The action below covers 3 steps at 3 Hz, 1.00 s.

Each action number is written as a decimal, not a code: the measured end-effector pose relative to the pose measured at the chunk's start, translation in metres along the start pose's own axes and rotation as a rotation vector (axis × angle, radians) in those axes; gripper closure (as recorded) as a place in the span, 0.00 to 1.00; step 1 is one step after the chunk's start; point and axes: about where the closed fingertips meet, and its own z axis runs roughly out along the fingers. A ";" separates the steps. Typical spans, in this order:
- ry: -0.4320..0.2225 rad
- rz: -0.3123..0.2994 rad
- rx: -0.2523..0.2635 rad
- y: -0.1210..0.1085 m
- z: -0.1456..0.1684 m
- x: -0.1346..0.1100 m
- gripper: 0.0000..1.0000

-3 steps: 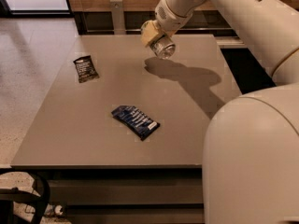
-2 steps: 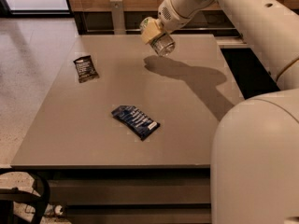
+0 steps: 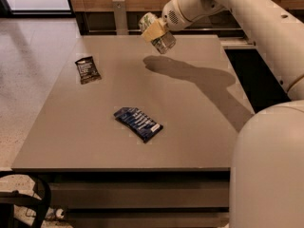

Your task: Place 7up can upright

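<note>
My gripper [image 3: 155, 31] is above the far middle of the grey table [image 3: 190, 127], shut on the 7up can [image 3: 163, 42]. The can is silvery with pale green markings. It is tilted, with its shiny end pointing down and to the right, and it hangs clear of the table top. Its shadow falls on the table just below and to the right. The yellowish fingers [image 3: 153, 31] cover the can's middle.
A flat black packet [image 3: 87, 70] lies at the table's far left. A flat blue wrapper [image 3: 138, 123] lies near the middle front. My white arm [image 3: 256, 27] crosses the upper right and the robot's body [image 3: 268, 175] fills the lower right. A wooden wall runs behind the table.
The gripper with the can has moved slightly left and up, away from the table top. The packet and wrapper have not moved.
</note>
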 end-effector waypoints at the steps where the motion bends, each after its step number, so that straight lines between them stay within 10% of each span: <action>1: 0.001 0.002 0.000 0.000 0.000 0.000 1.00; 3: -0.185 -0.030 0.007 0.006 -0.016 0.002 1.00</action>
